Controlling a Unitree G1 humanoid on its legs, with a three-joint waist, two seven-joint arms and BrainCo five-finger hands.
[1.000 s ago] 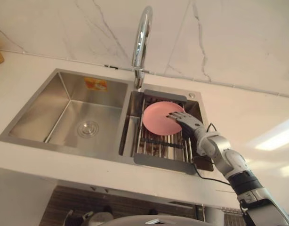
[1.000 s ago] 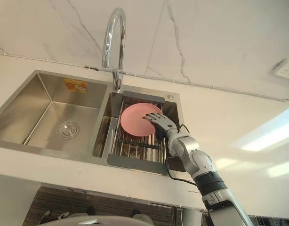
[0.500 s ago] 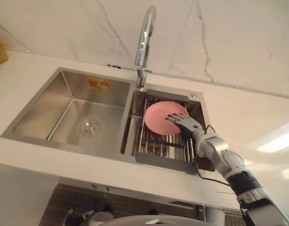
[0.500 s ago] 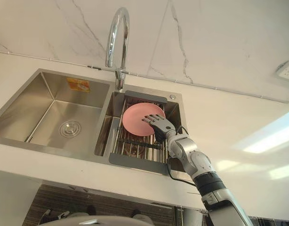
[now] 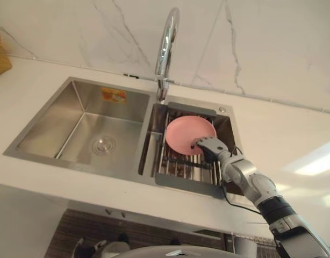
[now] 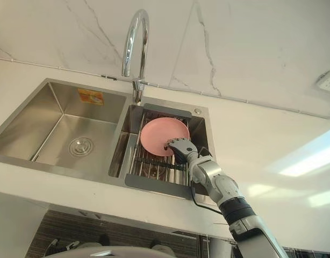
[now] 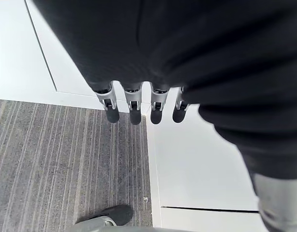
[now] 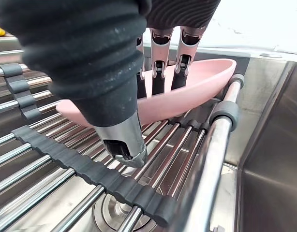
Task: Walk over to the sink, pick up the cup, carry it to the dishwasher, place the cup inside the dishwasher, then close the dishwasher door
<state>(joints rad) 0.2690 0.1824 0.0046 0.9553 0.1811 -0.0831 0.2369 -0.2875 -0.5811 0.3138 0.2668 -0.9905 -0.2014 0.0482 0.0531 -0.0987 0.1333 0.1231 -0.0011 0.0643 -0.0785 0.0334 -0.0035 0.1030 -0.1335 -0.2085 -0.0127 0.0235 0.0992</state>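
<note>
Bench (image 5: 283, 134), pale stone, runs full width under a marble wall. Steel double sink (image 5: 52, 121) is set into it, with a tall arched faucet (image 5: 166, 43) at the divider. The left basin is bare. The right basin is bridged by a roll-up drying rack (image 5: 181, 164) of steel bars.

Pink dish (image 5: 184, 131) sits on the rack toward the faucet end, tipped up a little. It is shallow and round, more saucer than cup, so it has no long axis to line up. Judged to be the task's piece.

Right hand (image 5: 208, 146) is at the dish's near-right rim, with the dish lying beyond it toward the faucet. In the right wrist view its fingers (image 8: 160, 67) hook over the rim into the hollow, while the thumb (image 8: 124, 150) sits low on the outer side: a narrow pinch on the rim. I cannot tell whether the thumb touches.

Left hand (image 7: 134, 104) hangs beside a white cabinet above the floor, fingers straight, well away from the sink.

Judgement: the lift should go up and back, clear of the rack bars.
</note>
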